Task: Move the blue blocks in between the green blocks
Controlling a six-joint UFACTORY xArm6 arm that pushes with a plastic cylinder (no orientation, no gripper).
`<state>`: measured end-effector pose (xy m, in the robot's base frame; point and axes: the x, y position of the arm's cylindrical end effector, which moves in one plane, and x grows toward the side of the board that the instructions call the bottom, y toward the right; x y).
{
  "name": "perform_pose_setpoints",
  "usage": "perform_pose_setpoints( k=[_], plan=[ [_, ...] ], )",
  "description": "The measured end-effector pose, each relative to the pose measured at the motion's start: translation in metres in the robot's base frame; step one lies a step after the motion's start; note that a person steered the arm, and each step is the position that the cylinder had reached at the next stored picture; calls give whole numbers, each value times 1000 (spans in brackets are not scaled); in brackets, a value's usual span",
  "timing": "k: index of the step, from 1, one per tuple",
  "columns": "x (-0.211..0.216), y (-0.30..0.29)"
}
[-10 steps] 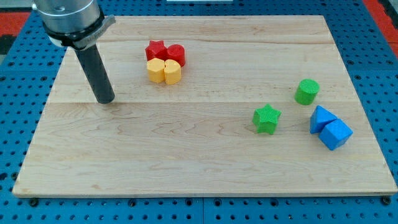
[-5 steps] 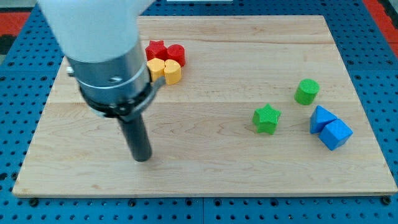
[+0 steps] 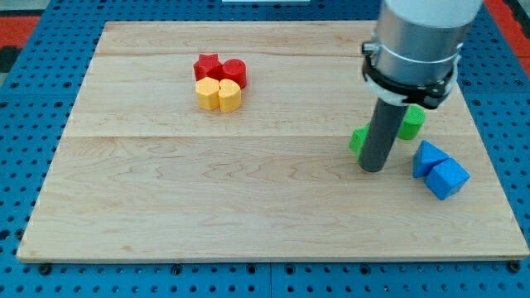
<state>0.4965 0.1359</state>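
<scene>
My tip [image 3: 373, 169] rests on the wooden board [image 3: 166, 207] at the view's right, just in front of the green star [image 3: 358, 139], which the rod mostly hides. The green cylinder [image 3: 411, 122] peeks out to the right of the rod. Two blue blocks lie to the right of the tip: a blue wedge-like block [image 3: 428, 155] and a blue cube [image 3: 447, 179], touching each other. The tip is a short way to the left of the blue blocks and not touching them.
A cluster of a red star [image 3: 206, 65], a red cylinder [image 3: 234, 71] and two yellow blocks [image 3: 219, 95] sits at the upper left of the middle. The board lies on a blue pegboard [image 3: 25, 165].
My tip has swept from the board's left side across to the right, now standing by the green star. The green star has been pushed a little back and to the right; no other block appears to have moved.
</scene>
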Motion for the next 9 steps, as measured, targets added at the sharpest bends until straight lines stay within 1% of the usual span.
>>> perform_pose_setpoints(
  k=[1, 2, 3, 4, 5, 6, 7, 8, 9],
  plan=[
    [76, 12],
    [102, 126],
    [80, 120],
    [45, 97],
    [19, 80],
    [2, 69],
    [-16, 80],
    [-27, 75],
    [-21, 112]
  ],
)
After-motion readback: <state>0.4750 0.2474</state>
